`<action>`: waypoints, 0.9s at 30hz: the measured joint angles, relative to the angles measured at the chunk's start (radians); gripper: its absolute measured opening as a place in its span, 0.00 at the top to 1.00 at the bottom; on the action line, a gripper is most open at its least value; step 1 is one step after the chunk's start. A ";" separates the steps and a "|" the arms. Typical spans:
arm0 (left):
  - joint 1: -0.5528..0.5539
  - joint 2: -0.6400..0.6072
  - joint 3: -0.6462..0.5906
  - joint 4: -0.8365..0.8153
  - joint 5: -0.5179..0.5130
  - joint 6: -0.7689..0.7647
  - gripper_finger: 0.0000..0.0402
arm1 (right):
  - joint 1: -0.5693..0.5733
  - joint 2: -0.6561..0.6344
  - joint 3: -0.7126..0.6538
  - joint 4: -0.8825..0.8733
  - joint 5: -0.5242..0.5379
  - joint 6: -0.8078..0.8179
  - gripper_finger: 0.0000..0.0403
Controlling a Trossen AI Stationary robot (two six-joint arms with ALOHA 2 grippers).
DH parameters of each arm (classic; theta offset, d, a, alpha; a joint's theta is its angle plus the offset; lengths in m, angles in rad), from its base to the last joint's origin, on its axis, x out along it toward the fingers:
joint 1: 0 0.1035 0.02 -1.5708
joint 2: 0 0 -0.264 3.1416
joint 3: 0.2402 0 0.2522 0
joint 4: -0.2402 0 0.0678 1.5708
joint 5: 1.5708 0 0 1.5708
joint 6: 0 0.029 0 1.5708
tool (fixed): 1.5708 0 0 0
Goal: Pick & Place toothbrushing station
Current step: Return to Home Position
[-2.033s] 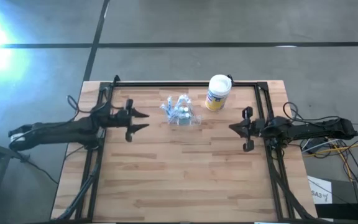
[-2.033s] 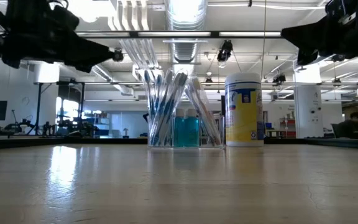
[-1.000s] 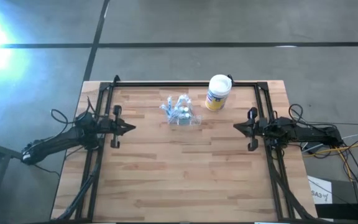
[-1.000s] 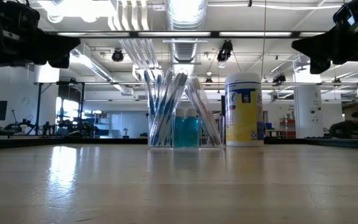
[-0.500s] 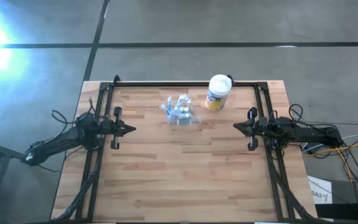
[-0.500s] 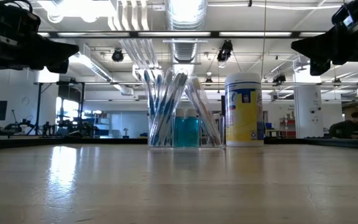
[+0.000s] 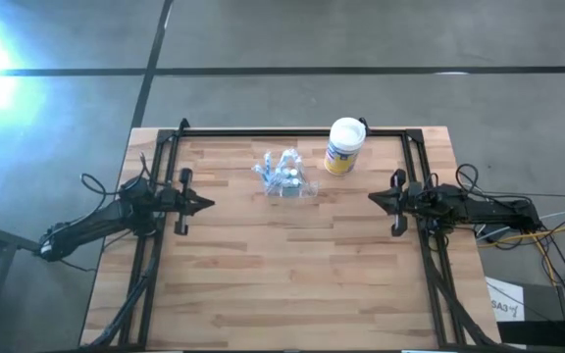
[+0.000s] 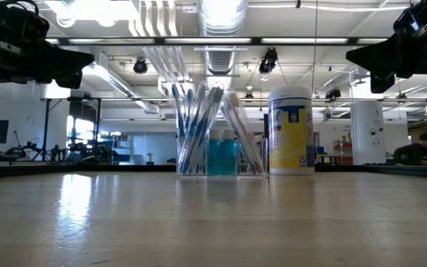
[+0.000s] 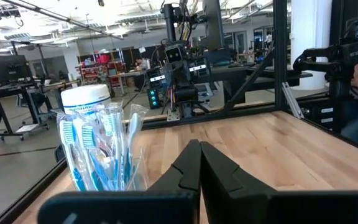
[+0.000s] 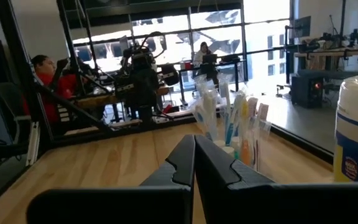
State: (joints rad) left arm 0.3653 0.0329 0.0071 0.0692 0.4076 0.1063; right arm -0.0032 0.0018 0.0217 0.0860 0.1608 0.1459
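The toothbrushing station (image 7: 285, 176) is a small clear plastic holder full of wrapped toothbrushes, with blue liquid at its middle. It stands upright by its base on the wooden table's far middle, also seen in the low view (image 8: 217, 133) and both wrist views (image 9: 101, 149) (image 10: 232, 124). My left gripper (image 7: 209, 204) is shut, raised over the table's left side, fingertips pointing at the station. My right gripper (image 7: 371, 201) is shut, raised over the right side, facing it too. Both hold nothing.
A round canister (image 7: 344, 145) with a white lid and yellow label stands just right of the station, toward the far edge. A black frame (image 7: 292, 132) runs along the table's far, left and right edges. Bare wood lies in front of the station. People sit in the room beyond.
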 joint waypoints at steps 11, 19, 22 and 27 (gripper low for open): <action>0.000 0.001 -0.001 -0.006 -0.016 -0.021 0.98 | 0.000 0.000 0.000 0.003 0.076 -0.061 0.98; 0.000 0.007 -0.001 -0.009 -0.017 -0.023 0.98 | 0.000 0.003 -0.001 -0.002 0.079 -0.061 0.98; 0.000 0.007 -0.001 -0.010 -0.017 -0.023 0.98 | 0.000 0.009 -0.001 -0.002 0.078 -0.061 0.98; 0.000 0.007 -0.001 -0.010 -0.017 -0.023 0.98 | 0.000 0.007 -0.001 -0.002 0.078 -0.060 0.98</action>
State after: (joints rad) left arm 0.3653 0.0402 0.0059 0.0597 0.3908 0.0830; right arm -0.0029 0.0091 0.0208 0.0837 0.2390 0.0858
